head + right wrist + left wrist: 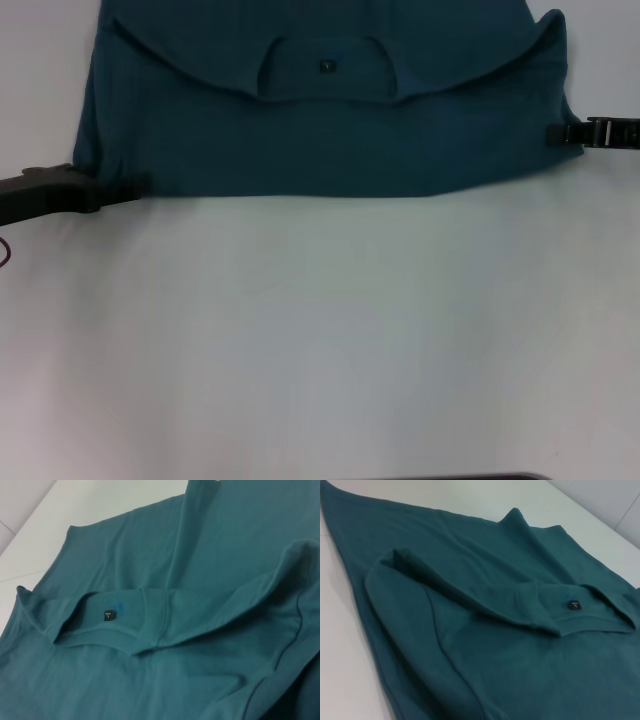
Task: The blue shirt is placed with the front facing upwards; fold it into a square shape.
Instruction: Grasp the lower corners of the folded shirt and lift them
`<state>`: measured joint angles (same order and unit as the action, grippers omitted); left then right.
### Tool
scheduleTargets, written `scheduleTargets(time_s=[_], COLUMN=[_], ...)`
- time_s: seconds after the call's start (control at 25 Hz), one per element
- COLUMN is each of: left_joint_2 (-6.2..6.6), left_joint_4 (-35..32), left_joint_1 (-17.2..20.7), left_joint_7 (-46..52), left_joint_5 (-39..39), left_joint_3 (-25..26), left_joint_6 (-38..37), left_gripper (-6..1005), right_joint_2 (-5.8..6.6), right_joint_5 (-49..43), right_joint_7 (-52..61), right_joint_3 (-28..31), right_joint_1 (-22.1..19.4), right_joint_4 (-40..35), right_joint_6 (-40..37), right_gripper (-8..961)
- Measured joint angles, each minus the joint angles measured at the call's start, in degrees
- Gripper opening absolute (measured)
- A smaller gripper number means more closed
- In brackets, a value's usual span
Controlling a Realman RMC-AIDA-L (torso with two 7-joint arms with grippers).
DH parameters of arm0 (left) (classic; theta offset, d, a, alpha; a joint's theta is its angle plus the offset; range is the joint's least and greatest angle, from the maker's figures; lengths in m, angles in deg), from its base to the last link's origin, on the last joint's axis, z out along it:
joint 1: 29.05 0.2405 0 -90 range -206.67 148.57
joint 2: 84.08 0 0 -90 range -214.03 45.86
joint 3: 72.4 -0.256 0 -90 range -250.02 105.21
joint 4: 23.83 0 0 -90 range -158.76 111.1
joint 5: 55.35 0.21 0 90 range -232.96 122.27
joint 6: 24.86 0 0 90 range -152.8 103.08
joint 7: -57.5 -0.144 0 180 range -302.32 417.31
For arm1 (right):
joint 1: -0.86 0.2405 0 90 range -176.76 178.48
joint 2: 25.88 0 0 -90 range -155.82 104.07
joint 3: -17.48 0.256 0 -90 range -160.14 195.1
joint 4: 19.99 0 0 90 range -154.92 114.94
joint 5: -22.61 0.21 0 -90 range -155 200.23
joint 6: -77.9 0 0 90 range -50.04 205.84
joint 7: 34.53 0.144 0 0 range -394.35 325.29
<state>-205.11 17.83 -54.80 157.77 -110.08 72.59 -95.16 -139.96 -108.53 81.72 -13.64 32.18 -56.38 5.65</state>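
The blue shirt (320, 140) lies across the far part of the white table (320, 340), its top portion folded over toward me so the round collar and small dark neck label (327, 66) face up. My left gripper (128, 188) pinches the shirt's near left corner. At the shirt's right edge, a little farther back, my right gripper (556, 133) grips the fabric. Both wrist views are filled by the shirt (495, 655) (175, 555) with its label (574, 605) (108, 615); neither shows its own fingers. The chest lettering is hidden.
White tabletop stretches from the shirt's near edge to the front. A dark strip (470, 477) shows at the bottom edge of the head view, and a thin reddish cable (5, 250) hangs by the left arm.
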Motion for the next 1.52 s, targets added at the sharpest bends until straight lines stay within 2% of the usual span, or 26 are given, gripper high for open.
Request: scheduleTargets(time_s=[0.44, 0.64, 0.88, 1.12, 1.28, 1.52], left_joint_2=[-0.45, -0.52, -0.48, -0.48, -0.06, 0.99], left_joint_4=[0.8, 0.9, 0.9, 0.9, 1.2, 2.7], left_joint_1=[-0.3, -0.7, -1.1, -1.2, -1.1, -0.2], left_joint_7=[1.8, 2.4, 2.9, 2.9, 3.2, 4.1], left_joint_5=[2.0, 2.4, 2.9, 3.0, 3.1, 3.3], left_joint_3=[-0.4, -0.7, -0.7, -0.7, -0.7, -0.7], left_joint_6=[3.9, 4.3, 4.5, 5.1, 4.5, 0.2], left_gripper=[755, 515, 301, 162, 70, 29], right_joint_2=[0.0, -0.02, -0.09, -0.14, -0.19, -0.17], right_joint_5=[0.1, 0.1, 0.1, 0.1, 0.2, 1.7], right_joint_7=[0.0, 0.0, -0.2, -0.2, -0.4, -1.0], right_joint_3=[0.0, 0.0, 0.0, 0.0, 0.1, 0.1], right_joint_1=[0.1, 0.1, 0.1, 0.1, 0.1, -1.6], right_joint_4=[0.0, 0.0, 0.0, 0.0, 0.0, -0.5], right_joint_6=[0.0, 0.0, -0.1, -0.1, -0.1, -1.2], right_gripper=[35, 35, 35, 35, 35, 35])
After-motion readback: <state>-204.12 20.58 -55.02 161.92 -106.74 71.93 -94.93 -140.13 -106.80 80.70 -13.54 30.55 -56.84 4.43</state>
